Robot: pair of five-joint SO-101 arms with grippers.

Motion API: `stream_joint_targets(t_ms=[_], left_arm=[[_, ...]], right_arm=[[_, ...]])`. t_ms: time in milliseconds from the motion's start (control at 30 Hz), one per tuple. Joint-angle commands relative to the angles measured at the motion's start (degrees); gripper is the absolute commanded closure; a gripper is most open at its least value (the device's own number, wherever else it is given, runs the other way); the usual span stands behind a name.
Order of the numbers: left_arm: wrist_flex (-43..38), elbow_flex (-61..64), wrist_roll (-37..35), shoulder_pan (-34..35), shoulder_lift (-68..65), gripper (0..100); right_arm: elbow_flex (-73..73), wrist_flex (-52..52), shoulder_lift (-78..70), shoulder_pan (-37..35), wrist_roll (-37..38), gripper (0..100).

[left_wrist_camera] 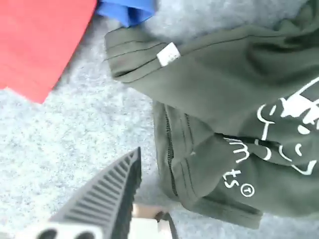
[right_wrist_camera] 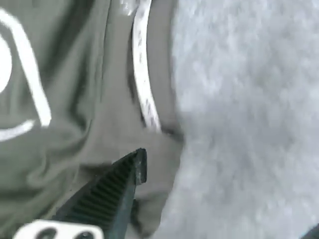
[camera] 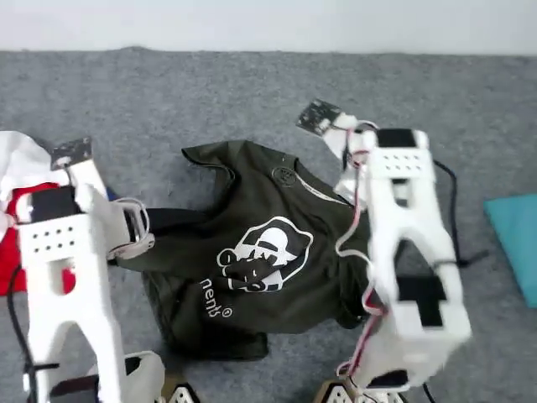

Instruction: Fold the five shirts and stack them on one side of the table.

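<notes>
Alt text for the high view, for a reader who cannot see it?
A dark green shirt with a white print lies rumpled on the grey table between two white arms. A red cloth and a white cloth sit at the edge by the left arm, a teal cloth by the right arm.

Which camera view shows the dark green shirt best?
The high view: nearly the whole shirt lies there, with its white print. The left wrist view shows one sleeve and part of the print; the right wrist view shows a close patch of its cloth.
</notes>
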State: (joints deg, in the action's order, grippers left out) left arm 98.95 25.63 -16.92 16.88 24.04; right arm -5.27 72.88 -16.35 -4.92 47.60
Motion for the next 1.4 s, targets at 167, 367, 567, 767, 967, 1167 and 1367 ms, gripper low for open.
stream_joint_targets(t_ms=[167,367,567,767,967,1167,1367], left_arm=[[1.8,1.8,0.8,2.8,3.1,38],[1.8,1.8,0.8,2.9,3.1,38],[1.8,1.8,0.8,2.9,3.1,38],[1.8,1.8,0.9,2.9,3.1,38],[1.8,1.8,0.9,2.9,3.1,38],[1.8,1.9,0.9,2.9,3.1,38],[1.8,4.7,1.0,2.9,3.1,38]], right_arm=[[-35.5,13.4,-20.4,-8.6,-5.5,47.7],[-56.7,17.8,-32.8,-13.8,-5.6,50.8],[-69.0,21.9,-45.0,-14.5,-5.7,70.8],[-78.2,26.0,-52.4,-13.6,-5.5,76.4],[-84.1,23.5,-56.0,-12.7,-5.5,97.9],[-85.2,23.1,-57.2,-10.6,-5.5,99.0],[-85.2,23.0,-57.2,-5.4,-5.2,98.9]])
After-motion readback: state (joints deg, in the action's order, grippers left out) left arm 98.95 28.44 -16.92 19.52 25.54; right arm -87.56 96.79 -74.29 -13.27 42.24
